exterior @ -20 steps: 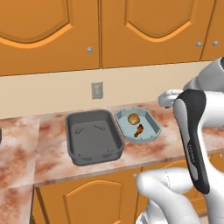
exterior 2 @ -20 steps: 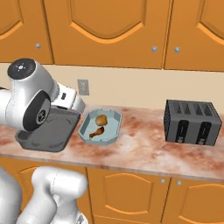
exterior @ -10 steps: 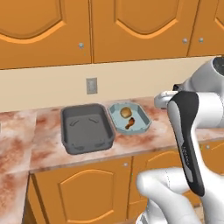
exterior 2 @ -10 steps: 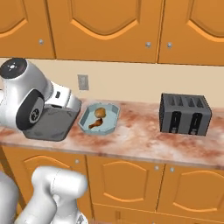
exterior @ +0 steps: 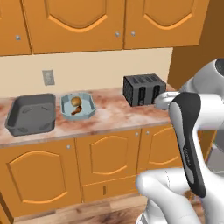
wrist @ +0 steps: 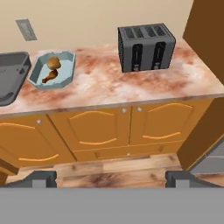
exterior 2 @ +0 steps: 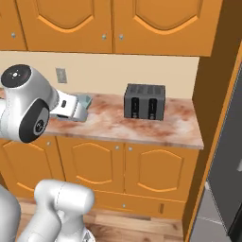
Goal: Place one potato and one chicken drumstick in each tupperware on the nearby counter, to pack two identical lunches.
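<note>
While your hand (wrist: 111, 177) hangs well back from the desk (wrist: 109, 78) with its fingertips spread apart and nothing between them, everything you need lies far ahead and to the left. You have the dark grey tupperware (exterior: 30, 114) at the desk's left end, bare inside. Just right of it sits the teal tupperware (exterior: 78, 105), holding one potato (wrist: 53, 62) toward its far side and one chicken drumstick (wrist: 49, 76) nearer you. The black toaster (wrist: 145, 47) stands well to the right.

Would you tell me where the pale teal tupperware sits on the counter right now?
In the left base view the teal tupperware sits on the counter between the dark grey tray to its left and the black toaster to its right.
</note>
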